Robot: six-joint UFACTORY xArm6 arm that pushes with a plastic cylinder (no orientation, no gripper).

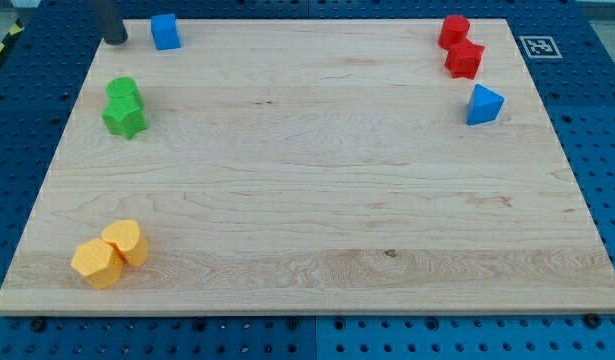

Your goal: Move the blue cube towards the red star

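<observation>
You have no jaws to read here: the arm ends in a plain dark rod, and my tip (115, 41) sits at the view's top-left corner of the wooden surface (307, 200). The blue cube (165, 31) stands just to the view's right of my tip, near the top edge of the surface, with a narrow gap between the two, so they are close but not touching. Look far across to the view's top right and you find the red star (465, 59), well apart from the blue cube, with a red rounded block (453, 30) touching it from above and slightly to the left. Just below the red pair, near the right edge, sits a blue wedge-shaped block (484, 104), apart from them. On the view's left you see a green rounded block (122, 92) touching a green star (124, 119) below it. Near the bottom-left corner two yellow-orange blocks (109, 254) lie pressed against each other, their exact shape hard to make out.
</observation>
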